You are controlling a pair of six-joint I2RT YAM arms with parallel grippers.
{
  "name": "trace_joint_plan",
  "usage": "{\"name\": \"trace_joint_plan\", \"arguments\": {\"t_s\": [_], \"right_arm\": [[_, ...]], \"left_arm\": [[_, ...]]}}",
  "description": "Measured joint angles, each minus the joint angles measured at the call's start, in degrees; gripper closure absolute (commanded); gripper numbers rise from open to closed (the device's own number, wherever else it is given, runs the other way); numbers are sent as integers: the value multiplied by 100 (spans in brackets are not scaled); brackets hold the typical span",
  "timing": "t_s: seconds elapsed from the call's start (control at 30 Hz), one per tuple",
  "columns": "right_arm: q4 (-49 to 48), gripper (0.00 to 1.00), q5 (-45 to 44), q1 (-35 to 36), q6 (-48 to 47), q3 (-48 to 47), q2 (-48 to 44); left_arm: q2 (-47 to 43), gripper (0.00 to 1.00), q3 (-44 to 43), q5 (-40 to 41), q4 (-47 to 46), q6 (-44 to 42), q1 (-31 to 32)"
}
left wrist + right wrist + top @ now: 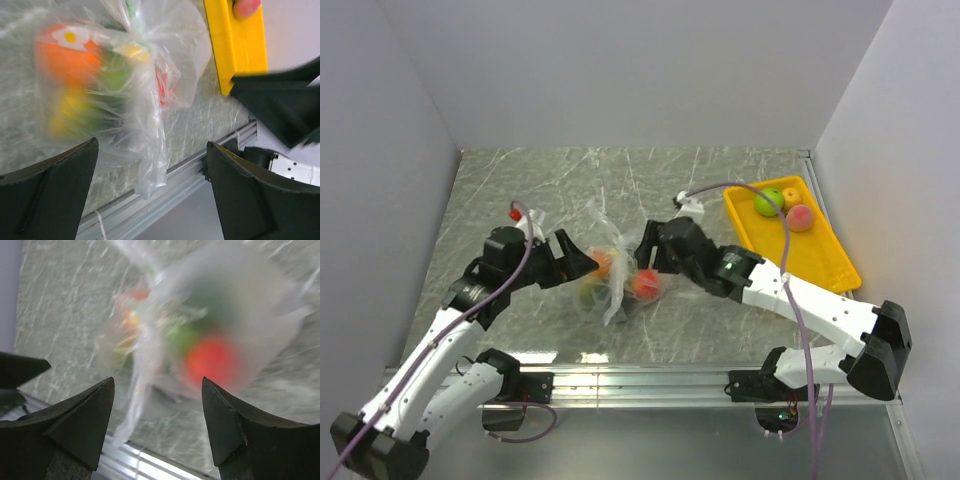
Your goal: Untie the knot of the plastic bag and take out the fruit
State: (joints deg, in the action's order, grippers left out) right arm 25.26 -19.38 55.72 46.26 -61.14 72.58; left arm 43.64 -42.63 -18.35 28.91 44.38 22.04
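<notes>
From above, the plastic bag (616,285) lies on the bench (720,180), just between the two arms, with orange, green and red fruit (645,284) inside it. The left tool (578,263) and the right tool (648,256) face each other across the bag, one at each side. I think this is so that each can take a part of the film and pull it apart. The long axis of the bag runs left to right between them. A loose tuft, probably the knot (597,215), points up toward the far left, but it is too small to be sure. The yellow tray (820,262) at the right carries three more pieces, well apart from the bag.

In the left wrist view, the left tool stands wide open and holds nothing. The bag is just ahead of it, and one gathered fold of film runs from top to bottom of the picture, ending between the fingers (50,190).

In the right wrist view, the right tool is also open and empty. The bag is blurred, with a red fruit nearer the right-hand finger and a thin strand of film hanging toward the gap.
</notes>
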Motion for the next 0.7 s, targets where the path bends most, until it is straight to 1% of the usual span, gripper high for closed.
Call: {"name": "trace_joint_plan", "arguments": {"t_s": [0.07, 0.13, 0.2, 0.27, 0.37, 0.4, 0.43, 0.47, 0.5, 0.53, 0.57, 0.6, 0.67, 0.7], "right_arm": [[13, 22, 251, -474, -361, 0, -98], [-2, 20, 520, -892, -750, 2, -101], [-9, 18, 706, -1099, -1121, 2, -46], [-20, 19, 946, -1145, -1478, -2, 79], [-79, 18, 1281, -1141, -1829, -31, 378], [-120, 19, 1373, -1134, -1915, -31, 490], [-157, 21, 1453, -1134, -1982, -28, 590], [-212, 23, 1497, -1134, -2048, -24, 680], [-254, 32, 1521, -1134, -2081, -22, 743], [-293, 38, 1558, -1134, -2135, -22, 813], [-334, 46, 1565, -1134, -2168, -20, 874], [-376, 65, 1572, -1134, -2194, -20, 931], [-450, 82, 1556, -1134, -2210, -20, 1034], [-470, 95, 1532, -1134, -2223, -17, 1082]], "left_arm": [[339, 7, 20, 221, -153, 79, 372], [728, 7, 20, 483, -321, 120, 723], [1145, 8, -13, 828, -404, 142, 1043], [1641, 9, -96, 1147, -452, 157, 1300], [2168, 19, -212, 1532, -529, 181, 1451], [2286, 24, -234, 1631, -575, 186, 1473], [2387, 38, -245, 1740, -625, 192, 1493], [2461, 47, -245, 1821, -684, 227, 1497], [2522, 58, -245, 1884, -732, 238, 1499], [2564, 83, -245, 1934, -772, 223, 1506], [2599, 96, -245, 1974, -824, 267, 1508], [2623, 100, -245, 2017, -879, 260, 1517], [2629, 99, -245, 2083, -938, 232, 1532], [2623, 100, -245, 2120, -955, 232, 1539]]}}
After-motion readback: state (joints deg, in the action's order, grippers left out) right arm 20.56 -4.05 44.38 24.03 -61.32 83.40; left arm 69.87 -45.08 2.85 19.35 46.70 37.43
